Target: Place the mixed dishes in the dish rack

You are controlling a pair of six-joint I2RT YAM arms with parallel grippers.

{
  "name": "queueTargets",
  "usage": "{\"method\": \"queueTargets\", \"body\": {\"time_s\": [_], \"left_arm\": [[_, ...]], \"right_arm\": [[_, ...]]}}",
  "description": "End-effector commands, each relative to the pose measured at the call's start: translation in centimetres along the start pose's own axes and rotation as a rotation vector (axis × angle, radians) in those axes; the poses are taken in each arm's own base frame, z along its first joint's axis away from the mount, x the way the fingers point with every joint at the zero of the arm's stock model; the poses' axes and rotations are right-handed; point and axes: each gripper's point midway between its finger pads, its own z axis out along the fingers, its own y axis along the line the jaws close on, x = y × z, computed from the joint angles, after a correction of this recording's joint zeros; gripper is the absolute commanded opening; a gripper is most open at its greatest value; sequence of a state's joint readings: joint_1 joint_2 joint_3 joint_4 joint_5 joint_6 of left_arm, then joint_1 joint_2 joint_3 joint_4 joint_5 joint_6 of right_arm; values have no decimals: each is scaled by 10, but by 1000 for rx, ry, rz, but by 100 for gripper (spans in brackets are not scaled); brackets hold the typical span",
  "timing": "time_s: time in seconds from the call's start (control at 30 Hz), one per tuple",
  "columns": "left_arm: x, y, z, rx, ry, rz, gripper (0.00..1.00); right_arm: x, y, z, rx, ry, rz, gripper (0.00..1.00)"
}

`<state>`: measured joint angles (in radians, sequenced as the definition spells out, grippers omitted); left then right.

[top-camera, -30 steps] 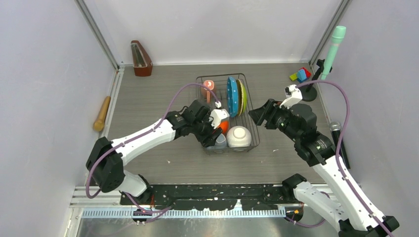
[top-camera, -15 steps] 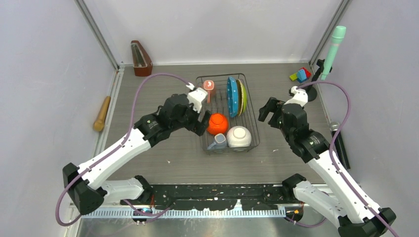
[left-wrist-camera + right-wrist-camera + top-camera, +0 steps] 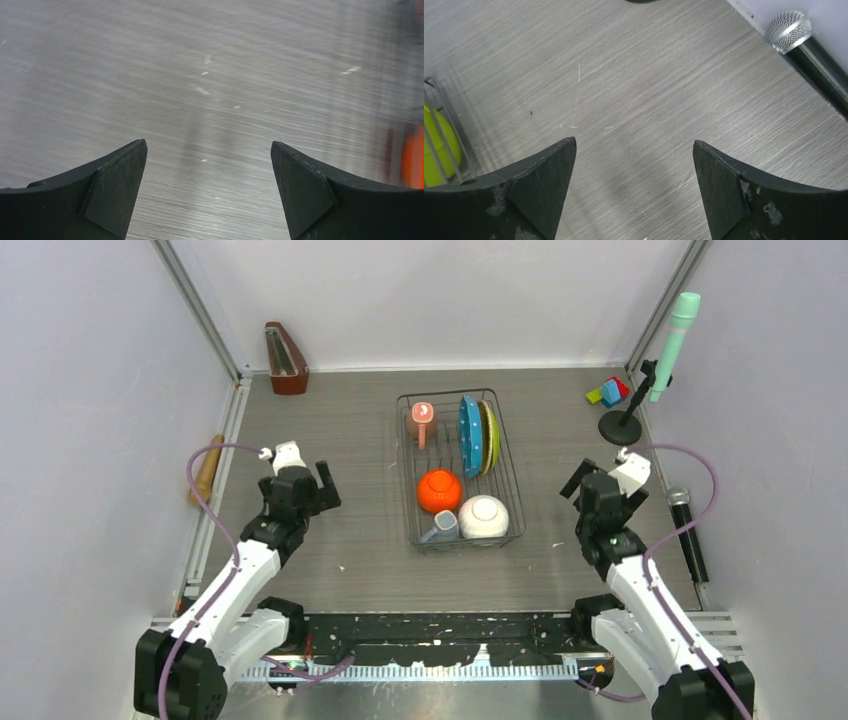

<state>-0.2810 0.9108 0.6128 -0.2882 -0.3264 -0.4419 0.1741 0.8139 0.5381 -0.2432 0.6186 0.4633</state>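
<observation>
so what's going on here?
Loading looks done. The dish rack holds the orange bowl, white bowl, small grey-blue mug and pink floral mug, plus the blue-rimmed plate and lime-green plate standing on edge. The left gripper and right gripper are open and empty over the table, one on each side of the rack. The rolling pin lies outside it.

No writing, label, brand name or number can be read in any of the views (the pink floral mug point(image 3: 423, 416), at the far left of the dish rack point(image 3: 466, 544), carries markings too small to make out as letters or not).
</observation>
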Motion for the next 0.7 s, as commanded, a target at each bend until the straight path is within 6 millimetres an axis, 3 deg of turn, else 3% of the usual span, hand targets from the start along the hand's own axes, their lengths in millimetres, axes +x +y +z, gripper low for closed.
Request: {"method": "queueTargets", "body": {"time_s": [0.0, 0.03, 0.13, 0.17, 0.2, 0.23, 0.27, 0.37, 0.47, 0.5, 0.53, 0.57, 0.6, 0.67], "left_arm": [[-18, 39, 17, -187, -202, -55, 99], [-19, 44, 20, -206, -238, -39, 99], [-36, 44, 29, -201, -372, -30, 100], [-44, 42, 31, -193, -415, -22, 100], [-46, 41, 33, -196, -434, -14, 100], [-49, 40, 37, -191, -445, 6, 100], [-48, 38, 42, -192, -444, 47, 100], [-31, 46, 65, -254, -370, 134, 99], [-20, 49, 80, -255, -368, 192, 98], [-24, 45, 82, -244, -386, 207, 97], [-21, 42, 84, -220, -360, 222, 96], [-20, 43, 85, -218, -353, 226, 97], [-21, 45, 84, -225, -373, 225, 97], [-23, 43, 82, -205, -400, 228, 99]], "right_arm": [[-35, 9, -3, -137, -299, 87, 90], [-18, 8, 1, -162, -297, 36, 87], [-16, 6, 11, -133, -333, 36, 87], [-6, 7, 19, -120, -308, 13, 88], [-13, 11, 21, -132, -341, 28, 88], [-2, 12, 30, -120, -311, -1, 89], [-8, 17, 32, -130, -333, -8, 89], [16, 17, 55, -99, -272, -58, 90], [16, 26, 69, -142, -264, -55, 90], [23, 31, 74, -172, -230, -71, 90], [15, 30, 81, -163, -229, -58, 90], [25, 31, 86, -172, -176, -79, 90], [17, 32, 92, -174, -177, -65, 90], [18, 29, 103, -181, -141, -60, 90]]}}
